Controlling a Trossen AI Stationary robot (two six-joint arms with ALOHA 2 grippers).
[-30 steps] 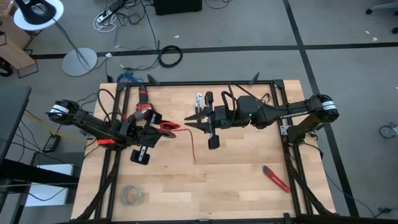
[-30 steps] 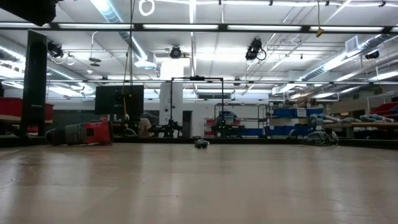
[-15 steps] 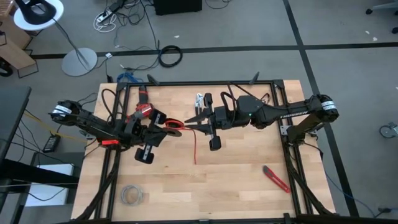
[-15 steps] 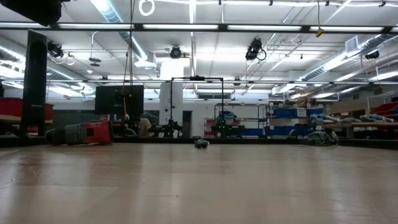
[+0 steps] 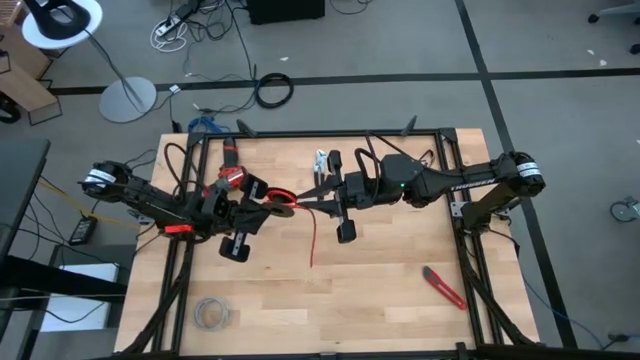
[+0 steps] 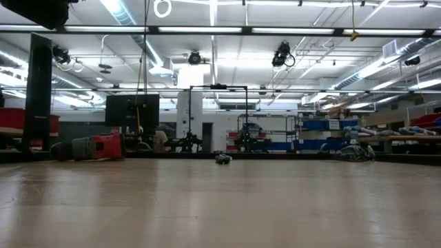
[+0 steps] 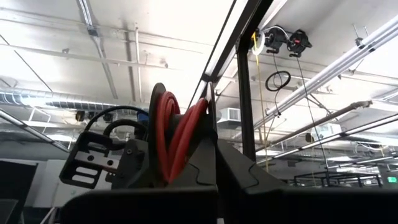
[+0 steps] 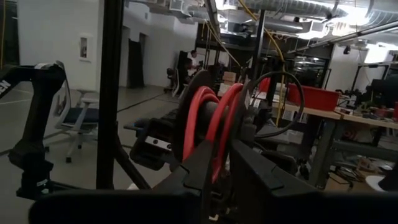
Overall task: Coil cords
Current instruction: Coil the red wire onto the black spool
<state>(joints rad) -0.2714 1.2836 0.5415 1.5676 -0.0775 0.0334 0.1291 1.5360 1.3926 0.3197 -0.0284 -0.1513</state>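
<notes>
Red wire (image 5: pixel 283 200): you see it looped in a small coil above the bench (image 5: pixel 380 290) centre, one loose tail (image 5: pixel 311 240) hanging toward the boards.
Left hand (image 5: pixel 272 208): clamped tight on the coil, just left of it.
Right hand (image 5: pixel 305 198): narrow, closing on the coil from its right side.
Grey wire bundle (image 5: pixel 211 314): well apart from the coil, at the bench's near left corner.
Red-handled tool (image 5: pixel 443 287): far right of the coil.
</notes>
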